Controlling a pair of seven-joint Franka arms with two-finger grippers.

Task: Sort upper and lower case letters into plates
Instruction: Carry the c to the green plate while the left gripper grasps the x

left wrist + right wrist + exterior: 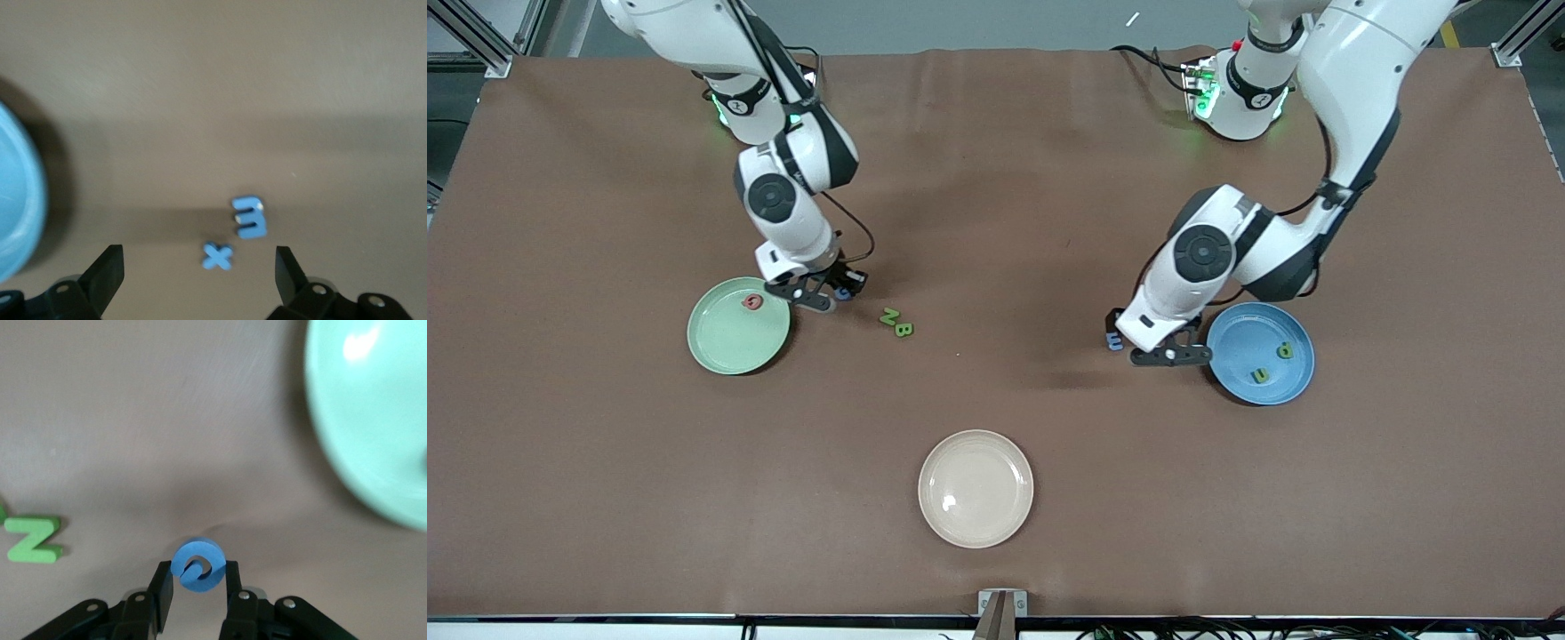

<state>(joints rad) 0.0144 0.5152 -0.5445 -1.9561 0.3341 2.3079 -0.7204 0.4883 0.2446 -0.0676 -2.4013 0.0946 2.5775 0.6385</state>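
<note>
My right gripper (829, 296) (197, 584) is shut on the blue G (197, 565), low at the table beside the mint green plate (725, 347) (373, 420). A red Q (753, 302) lies in that plate. The green N (888, 316) (32, 539) and green B (904, 330) lie on the table toward the middle. My left gripper (1172, 356) (199, 272) is open just beside the blue plate (1263, 396) (17, 200), with the blue x (218, 256) between its fingers and the blue m (1114, 340) (249, 217) just past it. The green u (1259, 376) and green p (1285, 350) rest in the blue plate.
A cream-white plate (975, 524) sits nearer the front camera, at the middle of the brown table (996, 222). Both arm bases stand at the table's back edge.
</note>
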